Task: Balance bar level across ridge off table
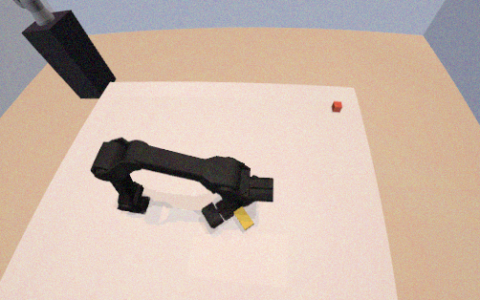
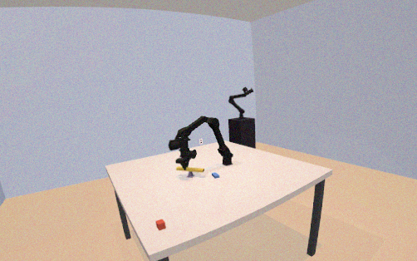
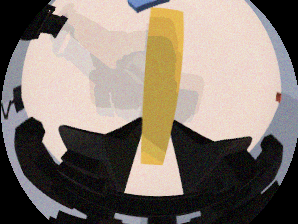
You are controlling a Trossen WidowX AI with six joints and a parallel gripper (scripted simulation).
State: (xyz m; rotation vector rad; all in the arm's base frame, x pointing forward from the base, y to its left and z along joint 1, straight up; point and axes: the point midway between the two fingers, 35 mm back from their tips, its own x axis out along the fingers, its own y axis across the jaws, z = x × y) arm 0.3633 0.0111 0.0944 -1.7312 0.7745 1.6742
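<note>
Yellow bar point(image 1: 244, 219) point(image 2: 196, 169) point(image 3: 163, 75), long and straight-sided, clenched in the black gripper point(image 2: 184, 167) point(image 3: 156, 121); it lies above the pale counter point(image 1: 306, 215) point(image 2: 257, 183) point(image 3: 230, 75), nearly level in the exterior view. Ridge point(image 2: 190, 174): small, dark purplish, directly below the bar; contact between the two cannot be told. Blue flat block point(image 2: 215, 175) point(image 3: 146, 5) near the ridge. Red cube point(image 1: 337, 106) point(image 2: 160, 224) point(image 3: 278, 97) well apart, near the counter's edge. No container seen.

Pale table point(image 1: 191, 258) point(image 2: 249, 183) point(image 3: 240, 65), dark legs; red cube point(image 1: 337, 106) point(image 2: 160, 224) point(image 3: 278, 97) near a corner, blue block point(image 2: 215, 175) point(image 3: 147, 4) and small dark ridge point(image 2: 190, 174) close together on top.
</note>
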